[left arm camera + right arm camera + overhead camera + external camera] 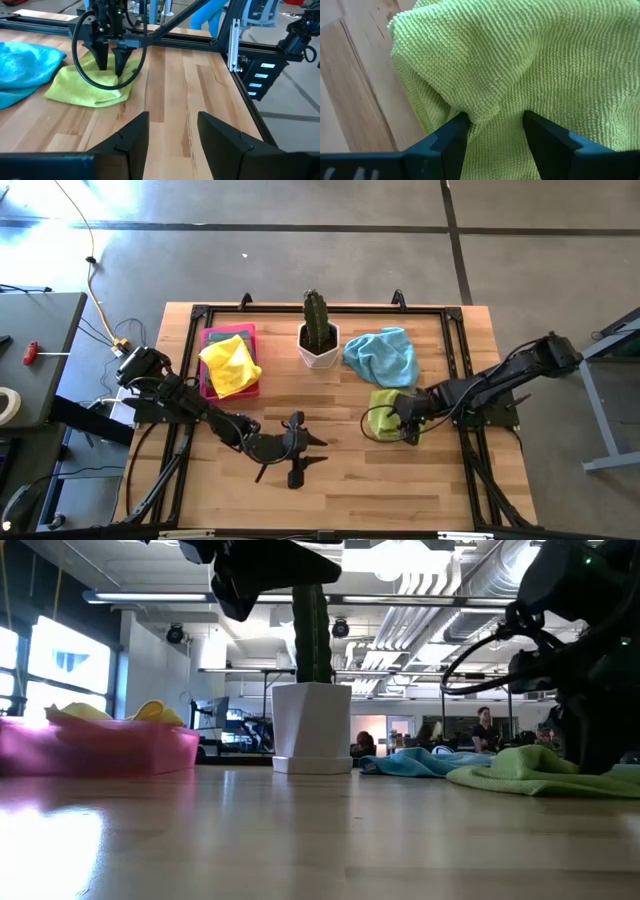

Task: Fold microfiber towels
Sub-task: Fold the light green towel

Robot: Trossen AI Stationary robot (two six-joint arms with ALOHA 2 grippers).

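So far, by my reading, the folding is only partly done, with at least two cloths left.

High view, done: a yellow towel [231, 365] lies on top of the pink tray [211, 337], over a darker cloth; I cannot tell how neatly it is folded.
High view, left to do: a light blue towel [383, 356] lies crumpled beside the cactus pot [318, 345], and the lime green towel [387, 413] sits bunched just in front of it.
High view, my tools: my right gripper [406, 420] is down on the green towel; my left gripper [296, 447] hangs over bare table [340, 490], well apart from any cloth.

Low view: the green towel [525, 768] lies rumpled and flat-ish on the wood, the blue one [415, 761] behind it, the tray [95, 748] heaped with yellow.

Left wrist view: my left fingers [132, 132] stand apart with nothing between them; across the table my right gripper [110, 64] presses its tips into the green towel [90, 85].

Right wrist view: my right fingers [451, 135] stand wide, a pinch of green towel [520, 65] bulging between them, not yet clamped as far as I can see.

Judgement: the green towel is the one in hand, the blue one waits.
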